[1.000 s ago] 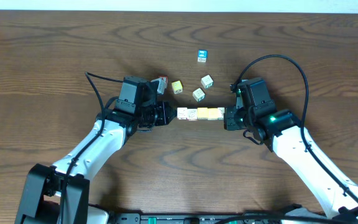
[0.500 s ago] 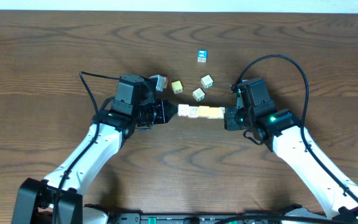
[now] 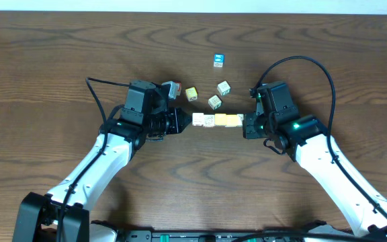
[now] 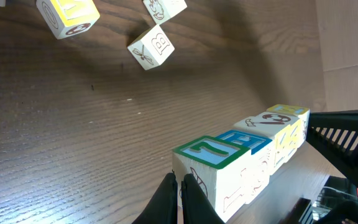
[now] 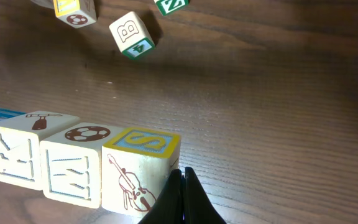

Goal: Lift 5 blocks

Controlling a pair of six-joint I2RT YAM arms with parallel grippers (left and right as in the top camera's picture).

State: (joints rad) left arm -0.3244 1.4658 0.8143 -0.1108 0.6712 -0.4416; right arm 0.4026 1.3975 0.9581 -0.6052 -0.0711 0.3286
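The blocks (image 3: pixel 217 121) stand face to face in one straight row over the middle of the table (image 3: pixel 59 54). The row's long axis runs left to right across the overhead view, one end towards each arm. The wrist views give a count of five in the row. The green-topped block (image 4: pixel 210 152) is at the left arm's end and the yellow-rimmed "S" block (image 5: pixel 143 142) is at the right arm's end. Between them are a blue-topped one and two whitish ones with small drawings on top.

The left gripper (image 3: pixel 182 122) has its fingers pressed together with nothing between them, and its tips butt against the outer face of the green-topped block. The right gripper (image 3: pixel 245 126) is closed the same way, with its tips against the outer face of the "S" block (so the row is squeezed lengthwise from both ends). The row is held clear of the wood.

Five loose cubes lie beyond the row:
- a reddish-grey cube (image 3: pixel 172 87)
- a yellowish cube (image 3: pixel 191 93)
- a whitish cube (image 3: pixel 214 101)
- a second whitish cube (image 3: pixel 224 87)
- a blue-faced cube (image 3: pixel 218 60), farthest off
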